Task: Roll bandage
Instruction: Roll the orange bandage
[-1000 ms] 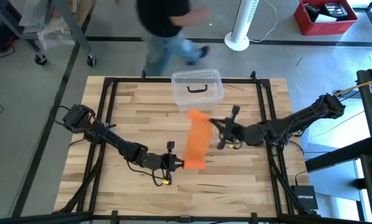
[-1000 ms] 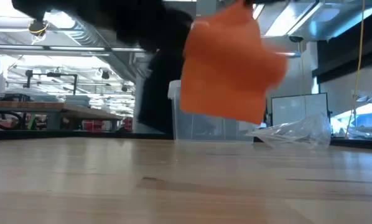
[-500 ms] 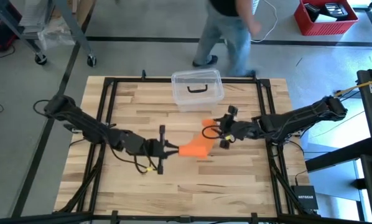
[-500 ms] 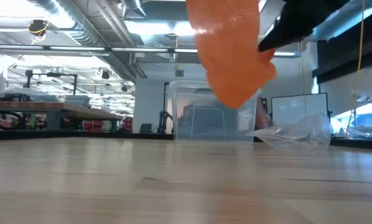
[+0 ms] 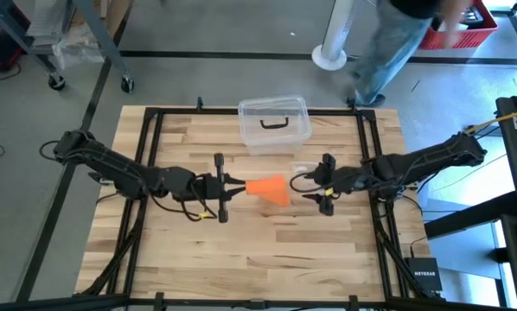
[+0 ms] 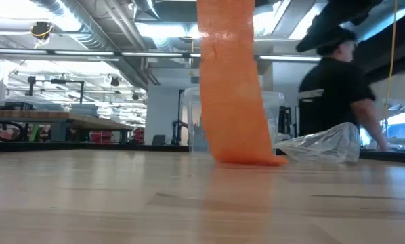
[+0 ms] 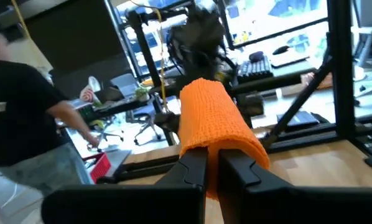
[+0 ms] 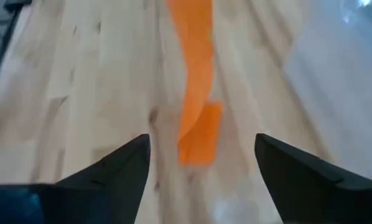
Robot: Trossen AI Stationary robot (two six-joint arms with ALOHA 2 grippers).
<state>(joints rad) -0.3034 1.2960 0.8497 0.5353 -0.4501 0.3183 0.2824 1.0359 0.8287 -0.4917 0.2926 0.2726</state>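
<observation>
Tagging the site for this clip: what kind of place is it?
Likely a robotics lab or workshop: exposed ceiling ducts, workbenches behind the table, a red crate on the concrete floor.

Wooden table [image 5: 181,250] — bearing a clear box [image 5: 274,123], plastic wrapper [image 6: 321,144], bandage [image 5: 271,189] end.

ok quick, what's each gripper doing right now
Left gripper: shut on the bandage, holding one end up off the table.
Right gripper: open, holding nothing, above the bandage's free end.
</observation>
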